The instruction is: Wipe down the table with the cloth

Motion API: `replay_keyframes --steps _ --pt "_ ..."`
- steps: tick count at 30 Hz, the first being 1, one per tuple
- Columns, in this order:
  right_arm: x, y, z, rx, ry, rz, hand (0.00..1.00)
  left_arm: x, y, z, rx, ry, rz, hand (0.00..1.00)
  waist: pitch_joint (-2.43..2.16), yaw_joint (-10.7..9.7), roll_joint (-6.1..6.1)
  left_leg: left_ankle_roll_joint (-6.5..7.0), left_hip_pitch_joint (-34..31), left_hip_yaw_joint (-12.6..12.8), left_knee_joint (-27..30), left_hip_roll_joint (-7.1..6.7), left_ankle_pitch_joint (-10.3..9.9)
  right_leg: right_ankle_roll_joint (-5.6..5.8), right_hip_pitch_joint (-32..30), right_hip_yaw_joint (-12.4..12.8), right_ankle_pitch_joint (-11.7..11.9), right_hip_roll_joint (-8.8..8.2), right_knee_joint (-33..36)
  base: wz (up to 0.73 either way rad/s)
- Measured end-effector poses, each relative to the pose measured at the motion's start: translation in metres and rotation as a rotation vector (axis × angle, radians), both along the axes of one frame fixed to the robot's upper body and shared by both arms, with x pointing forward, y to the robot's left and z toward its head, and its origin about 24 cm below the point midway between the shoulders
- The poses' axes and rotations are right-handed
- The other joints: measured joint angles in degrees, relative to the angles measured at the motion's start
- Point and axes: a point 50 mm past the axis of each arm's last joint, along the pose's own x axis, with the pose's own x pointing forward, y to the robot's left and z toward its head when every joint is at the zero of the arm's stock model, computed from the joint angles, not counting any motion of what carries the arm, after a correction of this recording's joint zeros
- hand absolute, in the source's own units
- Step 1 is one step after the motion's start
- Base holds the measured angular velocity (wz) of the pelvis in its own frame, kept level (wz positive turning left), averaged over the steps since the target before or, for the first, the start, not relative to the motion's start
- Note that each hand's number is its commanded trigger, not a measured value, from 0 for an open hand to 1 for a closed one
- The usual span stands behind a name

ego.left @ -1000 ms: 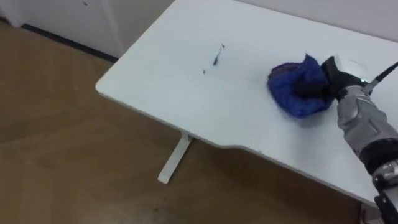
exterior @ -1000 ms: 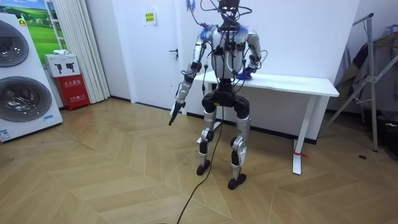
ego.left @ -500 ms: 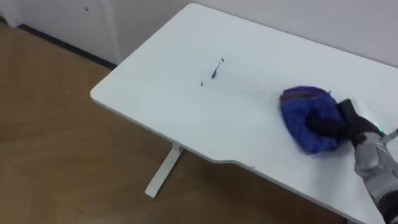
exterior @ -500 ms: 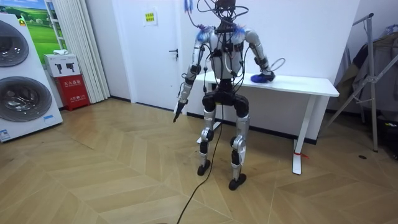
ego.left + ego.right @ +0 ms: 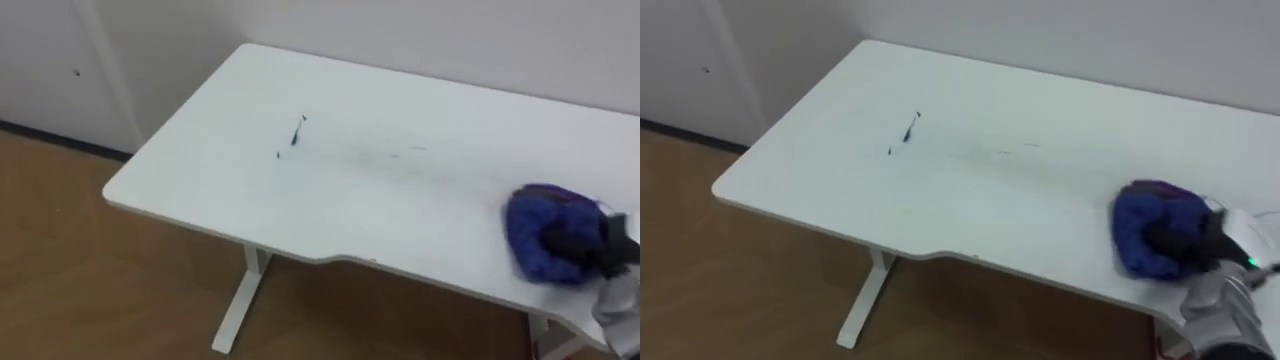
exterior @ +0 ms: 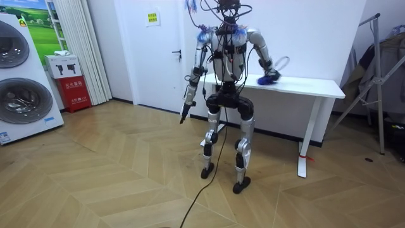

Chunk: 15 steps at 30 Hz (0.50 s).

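A white table [image 5: 230,190] carries a short dark mark [image 5: 297,132] near its left end and a faint smear [image 5: 392,153] further right. A crumpled blue cloth [image 5: 545,240] lies near the table's right front edge. My right hand [image 5: 604,252] comes in from the lower right, its dark fingers curled into the cloth. The right eye view has the same cloth [image 5: 1148,240] and right hand [image 5: 1212,243]. In the room view I stand at the table, right hand [image 6: 271,73] on the cloth. My left hand [image 6: 184,114] hangs at my side, fingers straight.
The table's front edge [image 5: 330,262] curves inward, with a white leg [image 5: 236,308] below over wooden floor. In the room view, washing machines [image 6: 22,95] and a red box [image 6: 74,92] stand at the left, and a metal rack [image 6: 380,76] at the right.
My right hand has dragged the blue cloth to the right along the table, away from the dark mark. The eye view has shifted as well. The left arm still hangs.
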Motion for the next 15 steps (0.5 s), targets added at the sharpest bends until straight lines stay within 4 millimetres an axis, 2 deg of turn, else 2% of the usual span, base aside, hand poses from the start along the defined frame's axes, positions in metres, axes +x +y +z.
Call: replay_keyframes --steps 1,2,4,5,6,8,9,11,12,13,15 --pt "0.015 0.024 0.008 -0.014 -0.023 0.108 1.0 0.005 -0.002 -0.001 -0.006 -0.011 -0.011 0.0 0.06 1.1 -0.12 -0.06 0.2 0.0 0.0 0.0 0.0 -0.05 0.1 0.0 0.0 0.07 -0.5 0.04" --pt "0.026 0.04 0.017 -0.014 -0.053 0.18 1.0 0.01 -0.003 -0.001 -0.008 -0.021 -0.018 0.0 0.37 2.9 -0.26 -0.05 0.2 0.0 -0.1 -0.05 0.0 -0.04 0.2 0.0 0.0 0.05 -0.6 0.06" --pt "0.041 0.053 0.032 0.006 -0.108 0.224 1.0 0.01 -0.003 -0.001 -0.007 -0.022 -0.015 0.0 0.93 5.3 -0.56 -0.01 0.0 -0.6 -0.4 -0.26 -0.1 0.06 0.2 -0.8 0.0 -0.13 -0.8 0.18" --pt "0.046 0.055 0.039 0.007 -0.127 0.232 1.0 0.004 -0.003 -0.001 -0.009 -0.001 -0.009 0.0 0.96 6.4 -0.65 0.07 -0.2 -1.4 -0.6 -0.51 -0.1 0.11 0.3 -1.6 -0.1 -0.31 -0.7 0.29" --pt "0.047 0.055 0.041 0.007 -0.133 0.231 1.0 0.0 -0.003 -0.001 -0.008 0.011 -0.007 0.0 0.84 6.6 -0.82 0.12 -0.2 -1.7 -0.7 -0.59 -0.1 0.12 0.3 -1.9 -0.1 -0.39 -0.6 0.38" --pt "0.044 0.048 0.037 0.0 -0.117 0.222 1.0 -0.017 -0.002 -0.001 -0.006 0.065 0.012 0.0 0.84 6.2 -0.81 0.4 -0.5 -3.3 -0.7 -0.84 -0.3 0.13 1.0 -5.0 -0.1 -0.77 -0.3 0.41" --pt "0.041 0.043 0.032 -0.002 -0.099 0.211 1.0 -0.021 -0.003 -0.001 -0.009 0.077 0.015 0.0 0.84 5.9 -0.8 0.46 -0.5 -3.5 -0.4 -1.02 -0.4 0.13 1.3 -5.1 -0.1 -0.97 -0.3 0.39" --pt "0.016 0.017 0.003 0.014 0.004 0.11 1.0 -0.029 -0.003 -0.001 -0.023 0.099 0.019 0.0 0.94 4.9 -0.36 0.5 0.0 -3.0 0.6 -1.79 -0.4 1.03 1.3 -5.2 -0.6 -2.54 3.0 0.25" --pt "0.008 0.011 -0.002 0.062 -0.006 0.073 1.0 -0.03 -0.002 0.0 -0.022 0.101 0.021 0.0 0.99 4.5 -0.23 0.51 0.3 -2.7 0.8 -1.94 -0.4 1.28 1.0 -5.3 -0.9 -3.05 4.1 -0.08" --pt "-0.001 0.005 -0.009 0.096 -0.012 0.044 1.0 -0.031 -0.002 0.0 -0.024 0.102 0.024 0.0 1.12 3.5 0.4 0.56 0.9 -1.7 1.1 -2.03 -0.4 1.25 0.2 -5.9 -1.2 -4.04 6.6 -0.3" --pt "-0.014 -0.003 -0.017 0.129 -0.023 0.005 1.0 -0.024 0.001 0.001 -0.016 0.075 0.016 0.0 1.16 1.8 0.57 0.81 1.3 0.6 2.3 -1.73 -0.5 1.16 -1.0 -6.0 -1.3 -5.45 9.9 -0.39"
